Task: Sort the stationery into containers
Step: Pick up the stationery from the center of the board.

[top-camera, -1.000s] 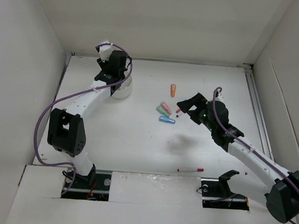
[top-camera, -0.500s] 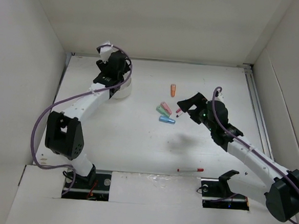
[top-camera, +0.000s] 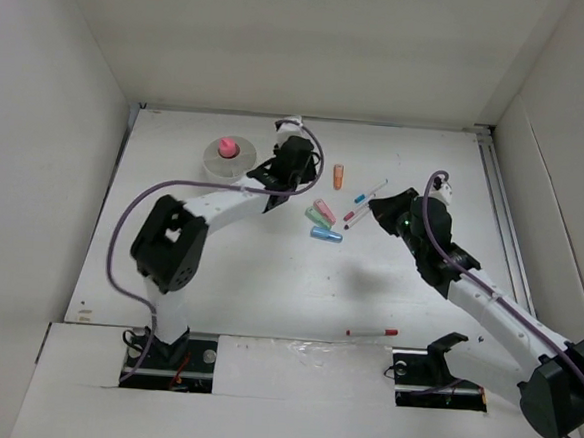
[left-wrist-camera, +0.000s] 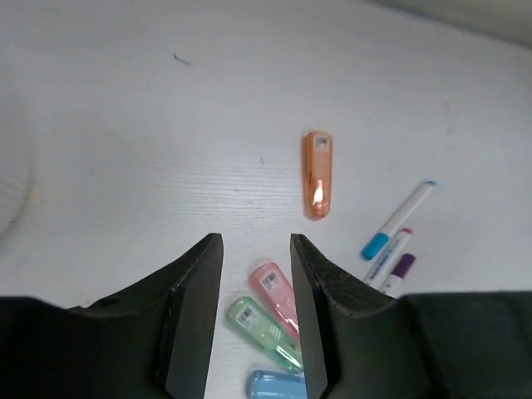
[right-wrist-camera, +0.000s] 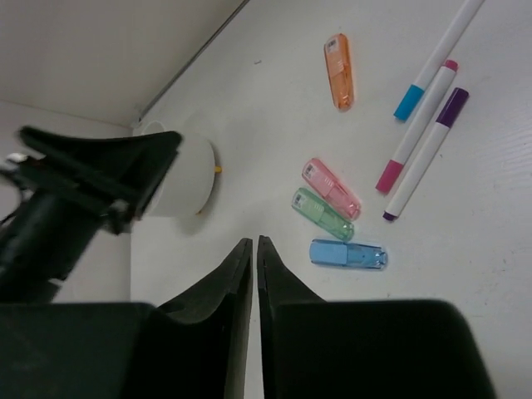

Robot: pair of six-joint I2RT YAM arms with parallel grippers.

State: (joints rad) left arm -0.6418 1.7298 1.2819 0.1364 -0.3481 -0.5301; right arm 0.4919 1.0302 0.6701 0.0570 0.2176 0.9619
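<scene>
The cup stands left of the pens, the blocks between them.

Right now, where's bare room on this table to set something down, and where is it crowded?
Biggest bare stretch: between the blue piece and the red pen. Also bare: between the white cup and the left wall. Crowded: mid-table, around the orange piece, pink piece, green piece and three pens.

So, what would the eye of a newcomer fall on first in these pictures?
Probably the bright cluster mid-table: pink, green and blue pieces with three pens beside them, between the left end effector and the right end effector. Next, the white cup far left holding a pink item, and a lone red pen near the front edge.
</scene>
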